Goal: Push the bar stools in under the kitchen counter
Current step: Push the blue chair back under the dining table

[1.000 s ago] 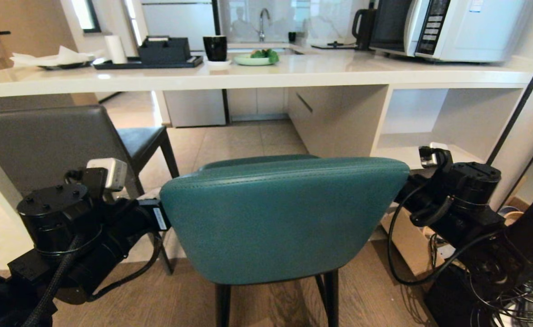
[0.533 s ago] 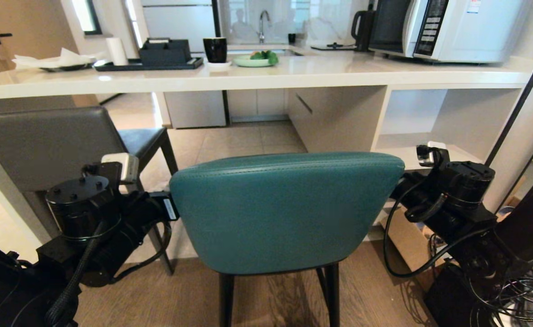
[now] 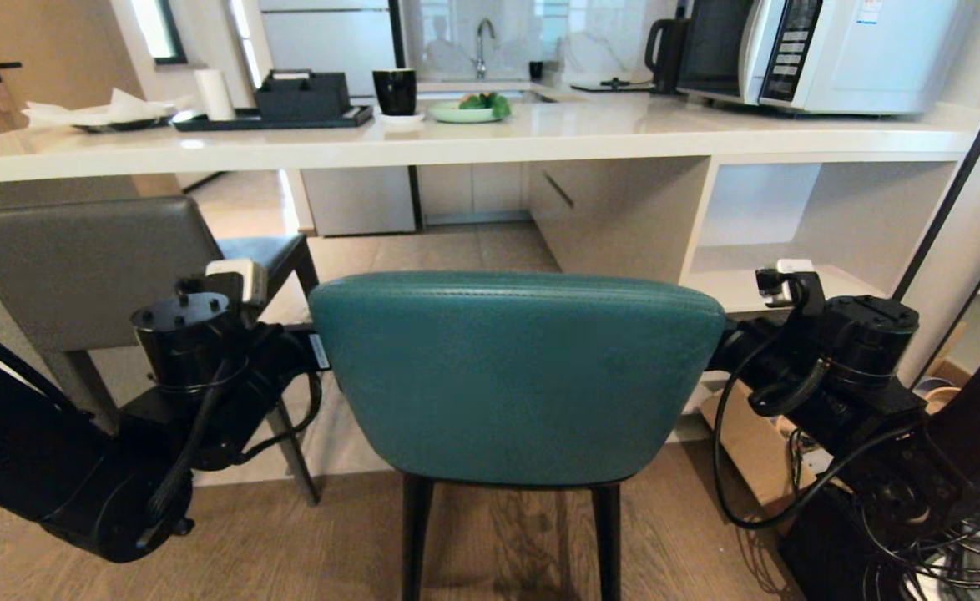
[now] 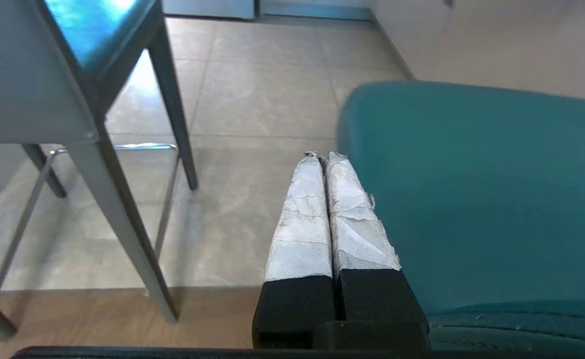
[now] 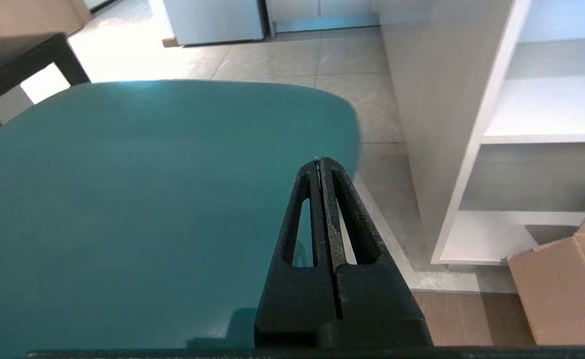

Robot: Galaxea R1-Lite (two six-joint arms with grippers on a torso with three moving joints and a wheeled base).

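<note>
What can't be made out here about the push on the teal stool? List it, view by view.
- Head view: the teal stool backrest hides its seat and both grippers' tips; its feet are cut off by the bottom edge.
- Left wrist view: the shut left gripper lies beside the backrest; contact can't be confirmed.
- Right wrist view: the shut right gripper overlaps the backrest edge; contact is unclear.
- Head view: the grey stool back hides most of its seat under the kitchen counter.

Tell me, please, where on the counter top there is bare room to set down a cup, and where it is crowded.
The kitchen counter is bare along its near edge, and in a wide patch between the green plate and the microwave. It is crowded at the far left: napkins, a paper roll, a black tray and a black cup.
</note>
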